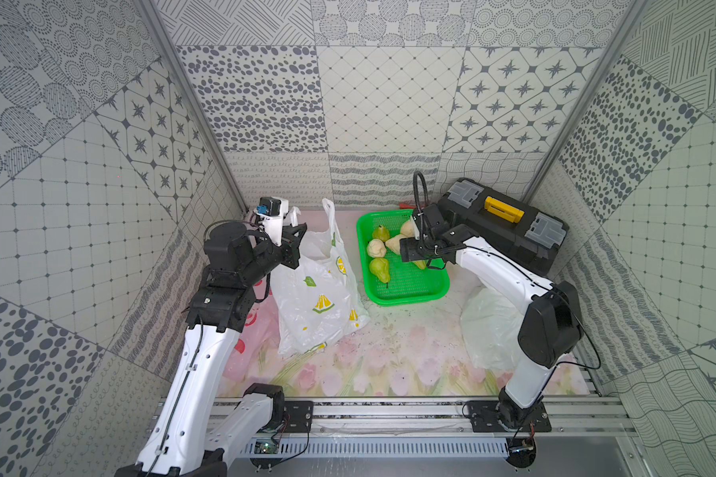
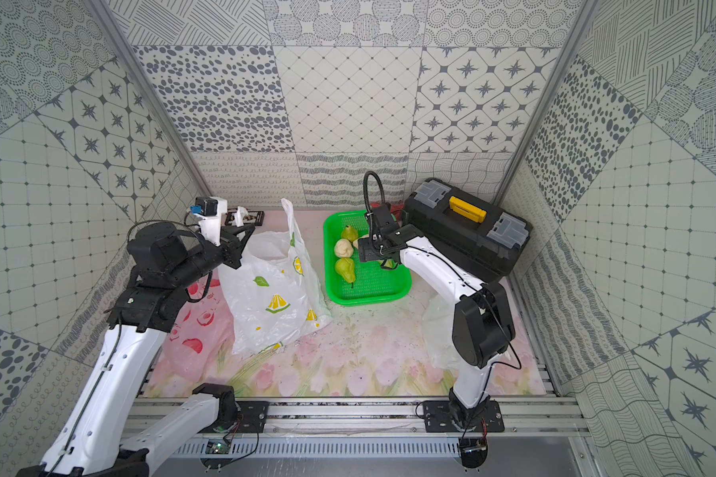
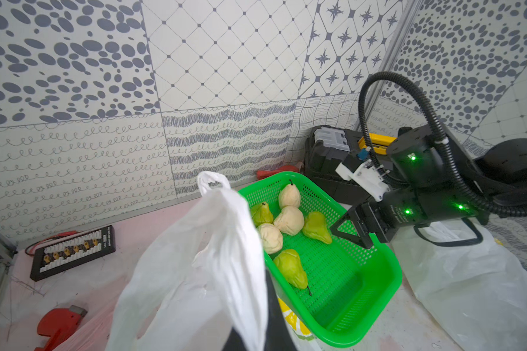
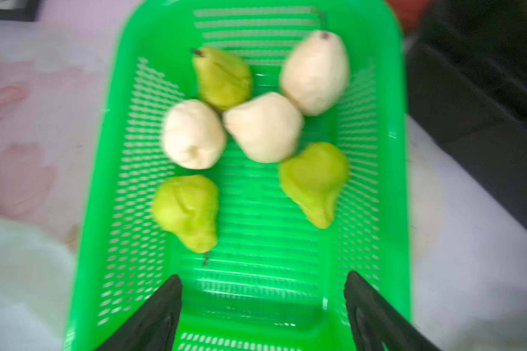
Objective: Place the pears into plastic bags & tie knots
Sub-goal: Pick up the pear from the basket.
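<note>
A lemon-print bag (image 3: 195, 243) masks the left end effector (image 1: 297, 231), apparently gripping it; right end effector (image 4: 263, 275) gapes over blurred pears (image 4: 265, 127).

Six pears (image 4: 263, 127) in green basket (image 4: 256, 237), right gripper's (image 4: 263, 276) jaws wide apart

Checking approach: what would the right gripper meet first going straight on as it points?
Probably the floor of the green basket, between two green pears; depth unclear, perhaps the middle cream pear.
</note>
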`<action>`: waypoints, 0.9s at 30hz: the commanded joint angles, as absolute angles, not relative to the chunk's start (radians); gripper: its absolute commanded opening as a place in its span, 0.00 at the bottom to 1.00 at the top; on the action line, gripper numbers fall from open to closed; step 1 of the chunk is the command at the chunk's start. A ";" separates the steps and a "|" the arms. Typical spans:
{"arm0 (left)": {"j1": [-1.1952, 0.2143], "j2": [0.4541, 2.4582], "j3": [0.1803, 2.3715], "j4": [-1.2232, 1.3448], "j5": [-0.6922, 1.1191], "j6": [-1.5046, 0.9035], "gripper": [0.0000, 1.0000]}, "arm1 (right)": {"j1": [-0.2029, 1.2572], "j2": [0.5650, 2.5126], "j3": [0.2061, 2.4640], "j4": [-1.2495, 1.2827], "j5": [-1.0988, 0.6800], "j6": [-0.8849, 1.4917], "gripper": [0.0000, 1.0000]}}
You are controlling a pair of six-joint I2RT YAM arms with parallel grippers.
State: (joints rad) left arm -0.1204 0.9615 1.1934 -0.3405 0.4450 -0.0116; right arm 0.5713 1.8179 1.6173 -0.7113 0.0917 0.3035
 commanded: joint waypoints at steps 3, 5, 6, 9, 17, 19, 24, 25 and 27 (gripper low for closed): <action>-0.097 0.970 1.222 -0.332 0.618 -0.026 0.00 | 0.626 1.977 1.722 -0.667 -0.049 0.286 0.88; -0.098 0.963 1.212 -0.331 0.608 -0.027 0.00 | 0.630 2.047 1.769 -0.676 -0.065 0.311 0.88; -0.098 0.960 1.208 -0.333 0.603 -0.028 0.00 | 0.630 2.073 1.783 -0.679 -0.065 0.318 0.88; -0.097 0.955 1.198 -0.343 0.611 -0.028 0.00 | 0.630 2.144 1.841 -0.704 -0.039 0.330 0.88; -0.097 0.919 1.141 -0.323 0.622 -0.046 0.00 | 0.626 2.257 1.925 -0.740 -0.050 0.343 0.76; -0.097 0.913 1.128 -0.316 0.629 -0.053 0.00 | 0.614 2.274 1.933 -0.737 -0.082 0.361 0.73; -0.098 0.899 1.101 -0.319 0.636 -0.051 0.00 | 0.602 2.242 1.918 -0.725 -0.101 0.365 0.59; -0.098 0.893 1.092 -0.315 0.637 -0.051 0.00 | 0.602 2.213 1.889 -0.699 -0.102 0.366 0.57; -0.097 0.884 1.075 -0.312 0.637 -0.055 0.00 | 0.602 2.154 1.842 -0.663 -0.100 0.368 0.52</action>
